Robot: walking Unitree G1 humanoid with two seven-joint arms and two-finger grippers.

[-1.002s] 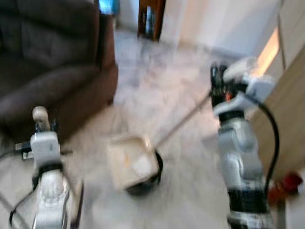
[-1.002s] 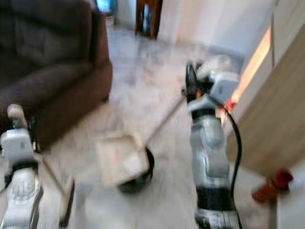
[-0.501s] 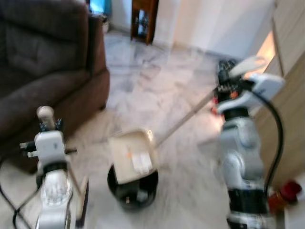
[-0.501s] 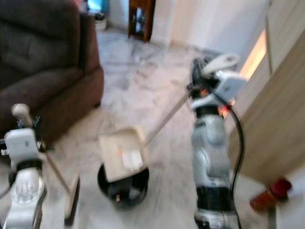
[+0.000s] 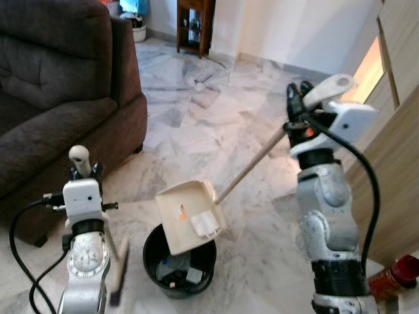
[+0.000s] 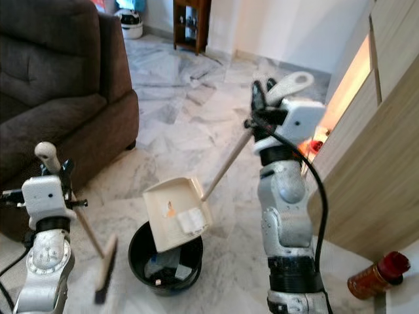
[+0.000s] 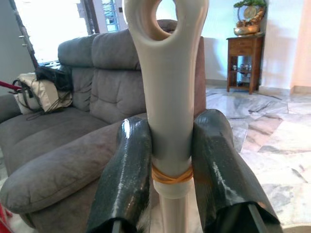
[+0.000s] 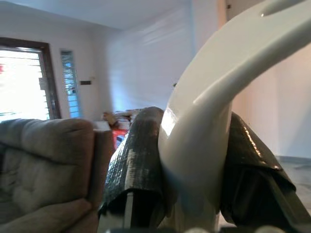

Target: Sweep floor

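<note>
Right gripper point(image 5: 294, 104): both black fingers clamped on the upper end of the dustpan handle point(image 5: 252, 163), just below its curved grip. In the right wrist view the fingers point(image 8: 138, 160) press either side of the white handle.

The handle's long axis runs down and toward the robot's left, from the raised right gripper to the cream dustpan point(image 5: 190, 216). The pan is tilted, its mouth angled down over the black bin point(image 5: 178, 268), pan rim overlapping the bin's opening. Paper scraps lie on the pan face; some litter is visible inside the bin.

Left gripper point(image 6: 51, 171): closed around the broom handle point(image 7: 167, 111), near its looped top. The broom stick slants down to the brush head point(image 6: 105, 267), which sits on the marble floor point(image 5: 196, 124) just beside the bin, on its left.

Judgement: emptying step in hand. The bin lies directly below the pan, so more tilt from the right arm should drop the remaining scraps.
</note>
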